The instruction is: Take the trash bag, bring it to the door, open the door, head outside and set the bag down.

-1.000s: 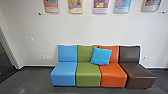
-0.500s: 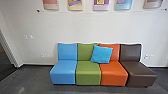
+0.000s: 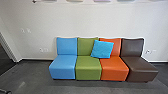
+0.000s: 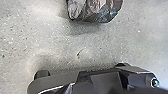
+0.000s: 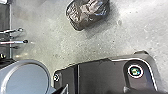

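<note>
- Looking down through both my wrist views, I find the trash bag [image 4: 96, 11], which is dark, shiny and full of creases, on the grey floor [image 4: 100, 45], with its shadow beside it.
- About my fingers, left and right, I cannot tell if they are apart or together.
- In my right wrist view there are also some thin rods [image 5: 15, 42] with round ends; what they belong to, I cannot tell.
- Ahead of me, in the head view, four joined seats stand in one row before the pale wall [image 3: 87, 22].
- From left to right they are the blue seat [image 3: 62, 67], the green seat [image 3: 88, 68], the orange seat [image 3: 115, 68] and the brown seat [image 3: 141, 67].
- One bright blue cushion [image 3: 102, 49] is tilted against the green and the orange backrests.
- On the wall, at the left and at the right of the row, there are small white plates [image 3: 43, 50], and above, the lower edges of some hanging posters [image 3: 102, 0].
- At the far left I see a white frame [image 3: 8, 47], and past it a dark area.
- In the near left corner, a small dark object [image 3: 5, 92] is cut by the edge, too little to name.
</note>
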